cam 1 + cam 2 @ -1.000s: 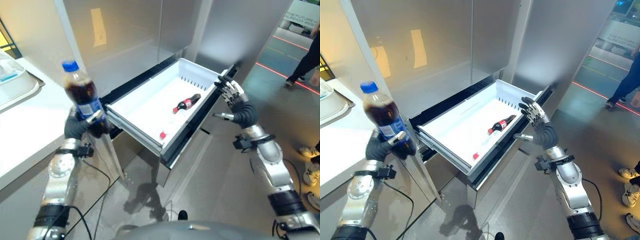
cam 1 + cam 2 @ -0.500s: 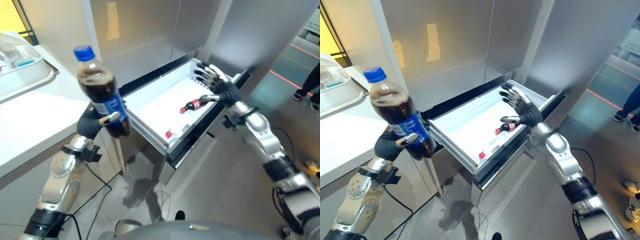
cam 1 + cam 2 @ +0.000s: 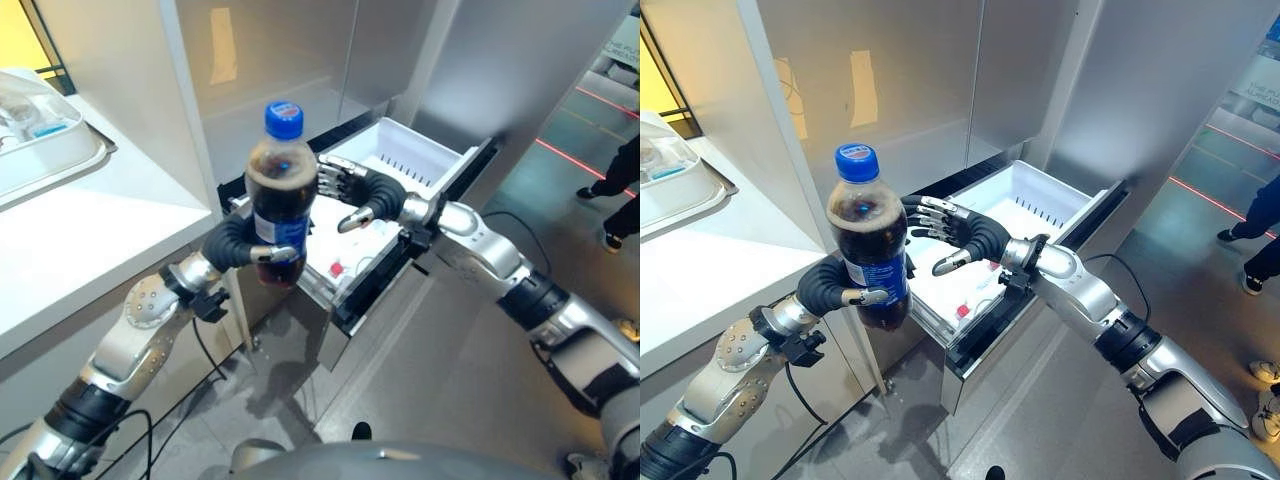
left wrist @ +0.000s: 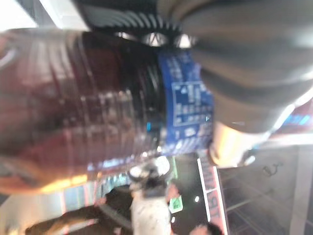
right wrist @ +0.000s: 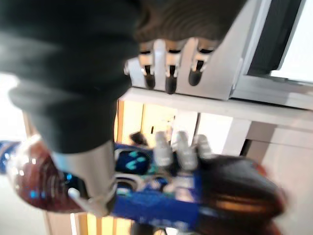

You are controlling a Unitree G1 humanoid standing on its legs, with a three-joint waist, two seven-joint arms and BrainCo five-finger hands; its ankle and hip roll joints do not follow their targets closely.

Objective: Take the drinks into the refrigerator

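Head view: my left hand point(image 3: 835, 285) curled round upright cola bottle point(image 3: 868, 240), held before open white drawer point(image 3: 1040, 200). My right hand point(image 3: 965, 235) beside bottle, fingers spread, not touching.
Left wrist: bottle gripped.
Right wrist: fingers straight.
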